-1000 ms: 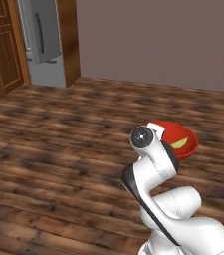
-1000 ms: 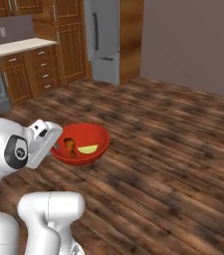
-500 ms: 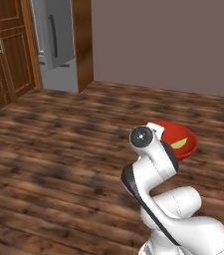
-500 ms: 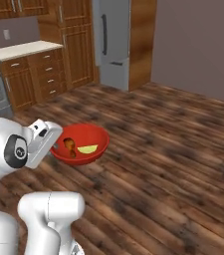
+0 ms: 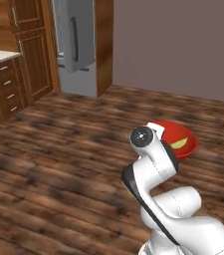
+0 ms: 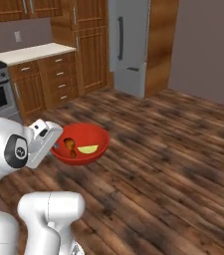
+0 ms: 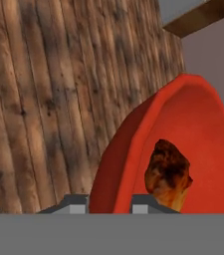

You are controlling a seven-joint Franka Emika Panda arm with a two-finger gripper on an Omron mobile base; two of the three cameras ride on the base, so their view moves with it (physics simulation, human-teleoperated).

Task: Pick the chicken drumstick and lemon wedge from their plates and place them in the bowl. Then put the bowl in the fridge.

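— Where's the bowl (image 6: 86, 143)?
— Red, glossy, upright, raised above the floor.
— And inside?
— The brown chicken drumstick (image 6: 70, 146) beside the yellow-green lemon wedge (image 6: 88, 149).
— The fridge (image 6: 128, 45)?
— Grey, open, well apart.

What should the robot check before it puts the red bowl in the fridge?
1. Chicken drumstick in the bowl: ok.
2. Lemon wedge in the bowl: ok.
3. Gripper pinches the bowl's rim: ok.
4. Fridge door open: ok.
5. Close enough to reach the fridge: not ok, wooden floor lies between.
6. Free shelf inside: cannot tell.
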